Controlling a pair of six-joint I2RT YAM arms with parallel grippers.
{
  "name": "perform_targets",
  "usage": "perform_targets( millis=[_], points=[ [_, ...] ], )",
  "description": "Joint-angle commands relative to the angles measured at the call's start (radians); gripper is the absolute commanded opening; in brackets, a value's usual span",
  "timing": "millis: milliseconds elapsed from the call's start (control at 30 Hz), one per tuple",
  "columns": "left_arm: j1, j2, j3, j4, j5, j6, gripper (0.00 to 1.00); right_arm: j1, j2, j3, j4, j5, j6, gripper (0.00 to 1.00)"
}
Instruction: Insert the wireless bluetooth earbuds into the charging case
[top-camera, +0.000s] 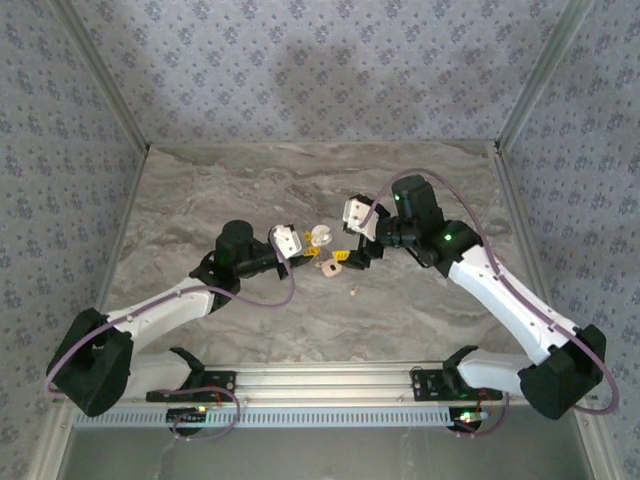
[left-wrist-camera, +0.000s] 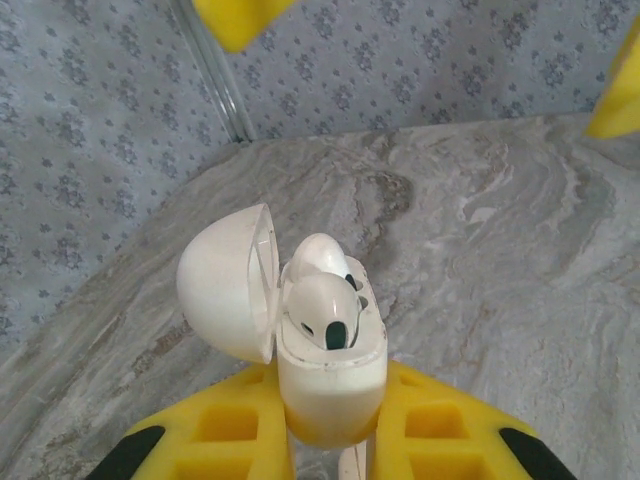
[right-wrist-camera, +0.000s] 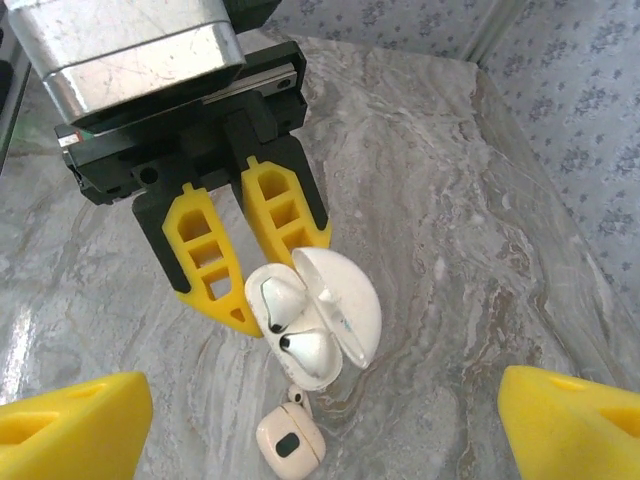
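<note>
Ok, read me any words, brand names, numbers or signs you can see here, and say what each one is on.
No text can be read in these views.
Charging case: plain white shell and open lid, no print visible.
Earbuds: no lettering, only dark patches.
Left end effector: bare yellow fingers, no label.
Table: marble veining only.

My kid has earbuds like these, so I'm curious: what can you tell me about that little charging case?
The charging case is a small, glossy white, plastic-looking shell with rounded corners. Its hinged lid is swung open to one side, and two white earbuds sit in its wells, dark spots showing. The left pincer clamps its lower body between yellow fingers.
</note>
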Motion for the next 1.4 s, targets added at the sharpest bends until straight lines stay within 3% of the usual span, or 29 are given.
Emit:
perform_targets(
  millis=[0, 367, 733, 1100, 1233, 1367],
  points=[
    [-0.002, -0.025, 0.033, -0.022, 0.04, 0.032, 0.19, 0.007, 0.048, 0.059, -0.063, -0.06, -0.091, 0.91],
    [-0.004, -0.034, 0.03, 0.009, 0.045, 0.008, 0.19, 0.031, 0.15, 0.118, -0.121, -0.173, -0.144, 0.87],
    [-0.003, -0.039, 0.03, 0.021, 0.045, -0.002, 0.19, 0.055, 0.192, 0.126, -0.168, -0.186, -0.161, 0.82],
    [-0.001, -0.043, 0.017, 0.041, 0.001, -0.013, 0.18, 0.058, 0.121, 0.085, -0.259, -0.21, -0.165, 0.68],
    [-0.003, -0.035, 0.013, 0.052, 0.002, -0.02, 0.18, 0.035, 0.039, -0.01, -0.182, -0.201, -0.121, 0.67],
    [-0.001, -0.033, 0.013, 0.057, 0.011, -0.028, 0.18, -0.042, -0.074, -0.121, 0.027, -0.227, -0.038, 0.66]
  ],
)
